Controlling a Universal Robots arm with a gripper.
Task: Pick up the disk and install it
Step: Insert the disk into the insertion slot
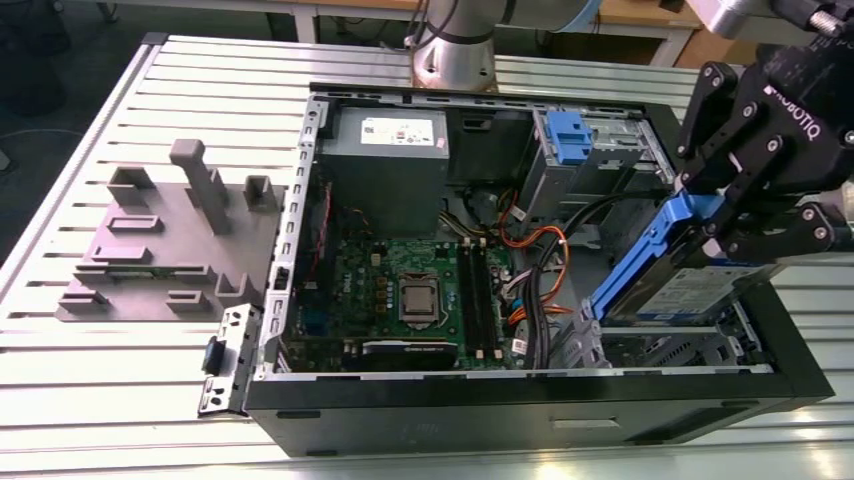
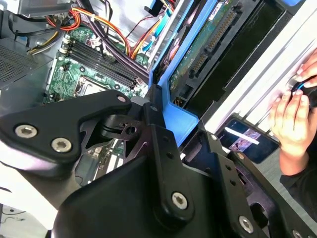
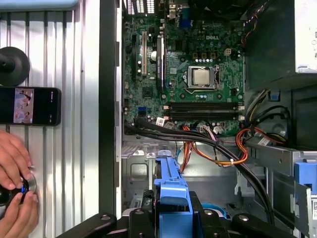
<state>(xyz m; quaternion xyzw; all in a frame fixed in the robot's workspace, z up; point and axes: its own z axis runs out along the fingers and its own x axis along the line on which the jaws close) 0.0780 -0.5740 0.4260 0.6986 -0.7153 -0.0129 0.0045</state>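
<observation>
slatted table point(image 1: 107, 385), open pc case point(image 1: 534, 405): disk point(image 1: 687, 292) clamped btwn fingers point(image 1: 761, 235).

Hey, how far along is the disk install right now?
Pickup looks done: the gripper has its jaws shut on the disk, which it holds tilted inside the open computer case. In hand: the disk sits just above the drive bay. Left: it is not yet seated flat in that bay.

Robotics lab: slotted aluminium bench point(image 1: 94, 400), open computer case point(image 1: 534, 412).
</observation>
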